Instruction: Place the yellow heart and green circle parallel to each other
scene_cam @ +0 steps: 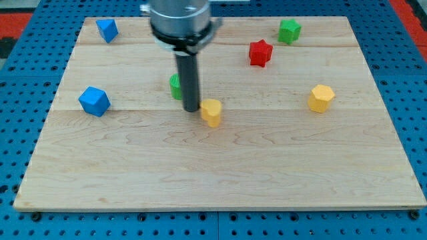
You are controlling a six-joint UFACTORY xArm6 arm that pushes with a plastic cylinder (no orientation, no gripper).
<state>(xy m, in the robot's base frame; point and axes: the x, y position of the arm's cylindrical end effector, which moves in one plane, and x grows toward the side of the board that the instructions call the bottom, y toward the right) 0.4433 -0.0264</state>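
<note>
Near the middle of the desk [220,173] you find both of the task's blocks already close together: the yellow heart [211,112] sits just to the view's right of my tip [192,109], and the green circle [175,87] lies just behind the rod, toward the view's left and top, partly hidden by it. My tip stands between the two, touching or all but touching the heart's left edge; you cannot tell for certain which. No pincer exists on this arm, only the rod, so nothing is gripped and there is no open or closed state to report.

You can judge the task well advanced but not finished: the circle sits higher in the view than the heart, so the pair looks staggered rather than side by side, and one of them probably needs a short nudge to line up.

Around them you see a red star [260,53], a green star [289,31], a yellow hexagon [321,98], a blue cube and a blue triangle [93,101] [107,29], all well apart. None blocks a short push.
</note>
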